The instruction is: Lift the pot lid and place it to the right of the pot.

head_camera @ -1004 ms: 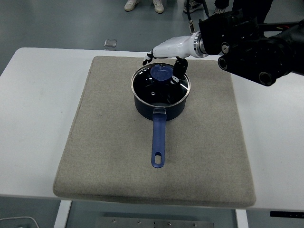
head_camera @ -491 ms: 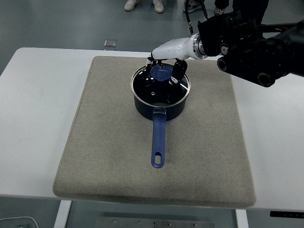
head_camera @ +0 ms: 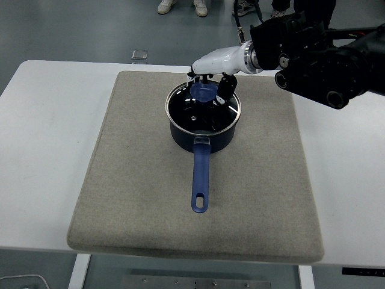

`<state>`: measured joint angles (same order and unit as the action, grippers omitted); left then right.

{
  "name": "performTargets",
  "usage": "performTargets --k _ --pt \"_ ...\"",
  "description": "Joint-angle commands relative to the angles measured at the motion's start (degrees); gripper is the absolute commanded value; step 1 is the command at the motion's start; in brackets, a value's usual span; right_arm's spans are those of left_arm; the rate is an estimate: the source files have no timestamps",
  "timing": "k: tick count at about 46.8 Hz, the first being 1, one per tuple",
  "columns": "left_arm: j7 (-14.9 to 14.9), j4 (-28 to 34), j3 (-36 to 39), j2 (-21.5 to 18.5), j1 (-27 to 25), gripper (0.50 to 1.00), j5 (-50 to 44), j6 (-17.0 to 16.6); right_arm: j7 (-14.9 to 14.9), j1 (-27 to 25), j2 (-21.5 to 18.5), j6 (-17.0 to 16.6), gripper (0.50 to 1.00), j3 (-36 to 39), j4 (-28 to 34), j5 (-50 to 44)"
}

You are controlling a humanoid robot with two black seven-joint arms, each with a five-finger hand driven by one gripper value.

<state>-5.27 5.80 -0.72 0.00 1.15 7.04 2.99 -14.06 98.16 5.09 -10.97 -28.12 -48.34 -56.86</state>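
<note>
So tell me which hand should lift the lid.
The right hand: its fingers are already curled around the blue knob of the lid, still on the pot. No left hand is in view.

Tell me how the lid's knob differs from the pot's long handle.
The lid's knob is short and rounded, sitting atop the glass lid at the far side; the pot's long handle is a narrow bar pointing toward the near edge, with a hanging hole at its end. The right hand is at the knob; nothing touches the handle. Both are blue.
</note>
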Motion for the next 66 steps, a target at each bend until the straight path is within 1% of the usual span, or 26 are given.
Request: performTargets --k 1,5,7,10,13,17,32,41,44,47,50,56,61,66 --pt "0.00 0.00 0.02 0.00 0.00 1.000 0.00 0.00 0.00 0.01 0.00 -0.01 0.652 -0.01 0.00 -0.01" --pt "0.00 0.00 0.02 0.00 0.00 1.000 0.00 0.00 0.00 0.01 0.00 -0.10 0.619 -0.01 0.00 -0.01" --pt "0.00 0.00 0.02 0.00 0.00 1.000 0.00 0.00 0.00 0.01 0.00 -0.19 0.613 -0.01 0.00 -0.01" --pt "0.00 0.00 0.02 0.00 0.00 1.000 0.00 0.00 0.00 0.01 0.00 -0.54 0.582 -0.27 0.00 -0.01" --pt "0.00 0.00 -0.07 0.00 0.00 1.000 0.00 0.00 0.00 0.01 0.00 -0.63 0.574 -0.18 0.00 -0.01" --pt "0.00 0.00 -0.07 0.00 0.00 1.000 0.00 0.00 0.00 0.10 0.00 -0.63 0.550 -0.27 0.00 -0.01" --pt "0.00 0.00 0.02 0.00 0.00 1.000 0.00 0.00 0.00 0.28 0.09 -0.72 0.547 -0.27 0.00 0.08" --pt "0.00 0.00 0.02 0.00 0.00 1.000 0.00 0.00 0.00 1.16 0.18 -1.24 0.547 -0.09 0.00 1.05" --pt "0.00 0.00 0.01 0.00 0.00 1.000 0.00 0.00 0.00 1.33 0.27 -1.94 0.547 0.08 0.00 1.13" --pt "0.00 0.00 -0.07 0.00 0.00 1.000 0.00 0.00 0.00 1.77 0.27 -2.82 0.539 0.43 0.00 1.22" --pt "0.00 0.00 -0.07 0.00 0.00 1.000 0.00 0.00 0.00 2.04 0.35 -3.53 0.517 0.52 0.00 1.22" --pt "0.00 0.00 0.01 0.00 0.00 1.000 0.00 0.00 0.00 2.74 0.71 -3.62 0.515 0.43 0.00 1.22" --pt "0.00 0.00 0.01 0.00 0.00 1.000 0.00 0.00 0.00 3.00 1.06 -3.88 0.500 0.17 0.00 1.22" --pt "0.00 0.00 0.02 0.00 0.00 1.000 0.00 0.00 0.00 3.44 1.67 -4.23 0.500 0.17 0.00 1.22"
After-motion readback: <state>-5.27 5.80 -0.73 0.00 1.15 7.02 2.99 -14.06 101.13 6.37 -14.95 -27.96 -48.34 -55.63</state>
